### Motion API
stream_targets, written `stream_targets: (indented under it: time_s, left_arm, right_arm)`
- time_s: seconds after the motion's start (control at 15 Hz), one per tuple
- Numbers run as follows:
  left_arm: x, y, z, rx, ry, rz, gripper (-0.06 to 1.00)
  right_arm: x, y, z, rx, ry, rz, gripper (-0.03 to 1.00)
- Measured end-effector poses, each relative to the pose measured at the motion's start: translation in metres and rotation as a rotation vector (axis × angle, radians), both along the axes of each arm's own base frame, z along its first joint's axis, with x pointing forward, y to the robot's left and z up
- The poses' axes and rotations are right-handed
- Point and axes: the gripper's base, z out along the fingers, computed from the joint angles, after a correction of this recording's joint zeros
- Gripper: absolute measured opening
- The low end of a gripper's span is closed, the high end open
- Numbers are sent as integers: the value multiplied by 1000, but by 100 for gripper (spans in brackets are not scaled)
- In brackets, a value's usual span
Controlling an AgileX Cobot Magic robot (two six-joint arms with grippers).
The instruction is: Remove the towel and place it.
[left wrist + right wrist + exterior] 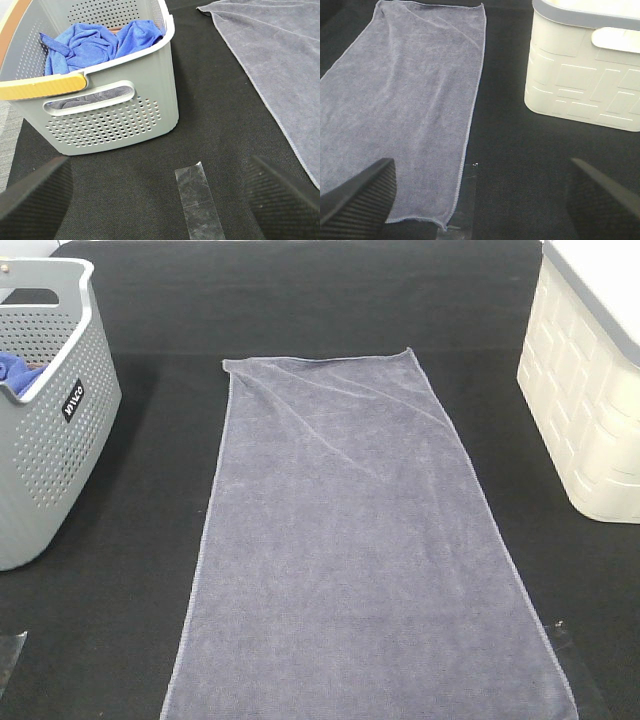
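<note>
The grey-lavender towel [350,550] lies spread flat and lengthwise on the black table, from the middle to the front edge. It also shows in the left wrist view [280,60] and the right wrist view [405,105]. Neither arm shows in the exterior high view. My left gripper [160,200] is open and empty above the black cloth near the grey basket [115,115]. My right gripper [480,200] is open and empty above the table beside the towel's near right corner [442,220].
The grey perforated basket [50,430] at the left holds a bright blue cloth [95,42]. A cream bin [590,390] stands at the right, also in the right wrist view [585,70]. A strip of clear tape [200,200] lies on the table.
</note>
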Motion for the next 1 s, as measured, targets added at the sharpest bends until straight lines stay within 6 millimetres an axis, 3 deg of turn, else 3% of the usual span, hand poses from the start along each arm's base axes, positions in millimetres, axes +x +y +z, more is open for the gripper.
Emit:
stream_targets:
  time_s: [1.0]
  left_arm:
    - [0, 0, 0, 0, 0, 0, 88]
  right_arm:
    - [0, 0, 0, 5, 0, 3, 85]
